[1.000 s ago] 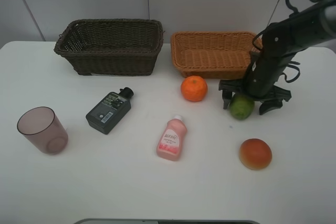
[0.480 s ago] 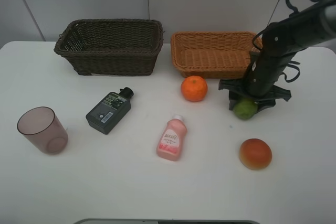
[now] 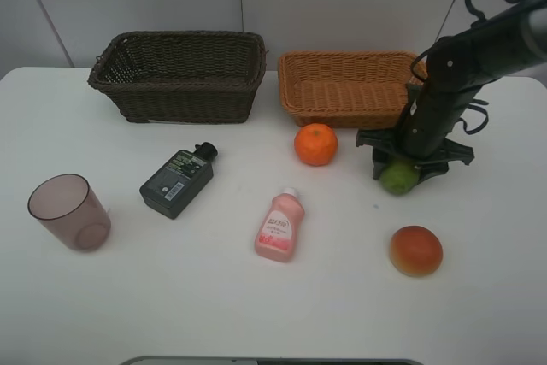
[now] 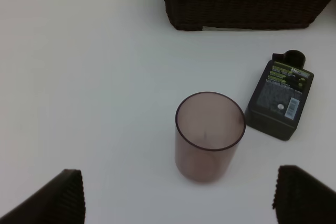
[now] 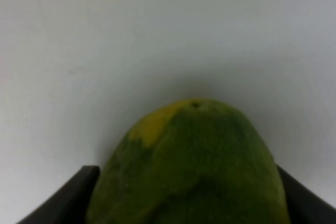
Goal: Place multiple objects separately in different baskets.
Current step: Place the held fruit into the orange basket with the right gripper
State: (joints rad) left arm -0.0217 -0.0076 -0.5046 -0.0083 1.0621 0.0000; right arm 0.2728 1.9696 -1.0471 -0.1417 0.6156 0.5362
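Observation:
My right gripper (image 3: 400, 167) is shut on the green lime-like fruit (image 3: 397, 178), which rests on the white table in front of the light orange-tan basket (image 3: 342, 102). The right wrist view shows the fruit (image 5: 191, 166) filling the space between the fingers (image 5: 68, 198). The orange (image 3: 316, 144) lies left of the fruit and the red-orange fruit (image 3: 416, 250) nearer the front. My left gripper (image 4: 178, 203) is open and empty high above the table, facing the mauve cup (image 4: 209, 136) and the dark green bottle (image 4: 278, 98). The pink squeeze bottle (image 3: 279, 226) lies mid-table.
The dark brown basket (image 3: 179, 83) stands at the back left and looks empty, as does the tan basket. The cup (image 3: 70, 212) stands upright at front left, with the green bottle (image 3: 177, 181) lying flat to its right. The white table (image 3: 214, 297) ends close to the view's bottom.
My right gripper's fingers, spread on either side of the green fruit a second ago, have shut on it. The fruit has barely shifted. Nothing else moved.

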